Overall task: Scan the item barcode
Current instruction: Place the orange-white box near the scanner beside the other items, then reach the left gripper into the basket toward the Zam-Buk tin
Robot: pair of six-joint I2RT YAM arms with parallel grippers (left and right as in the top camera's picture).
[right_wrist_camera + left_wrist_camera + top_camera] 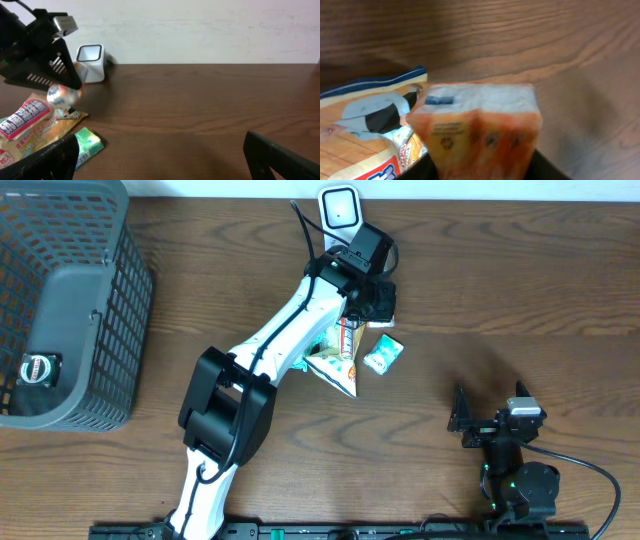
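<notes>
The orange pack (480, 135) fills the middle of my left wrist view. Its white top face carries a small blue mark, and its orange side has round printed symbols too blurred to read. It sits between the dark fingers of my left end effector (365, 305), but I cannot tell whether they pinch it or stand just off it. From overhead, the pack is under that end effector, just beside a snack bag (335, 370) with a red band of white lettering I cannot make out. A green packet (382, 353) lies just right of the bag on the wooden counter (500, 280). The white scanner (338, 208) stands near, at the far edge. My right end effector (462, 425) is well apart at the near right, fingers spread wide around nothing. A grey basket (120, 300) sits at the far left.
</notes>
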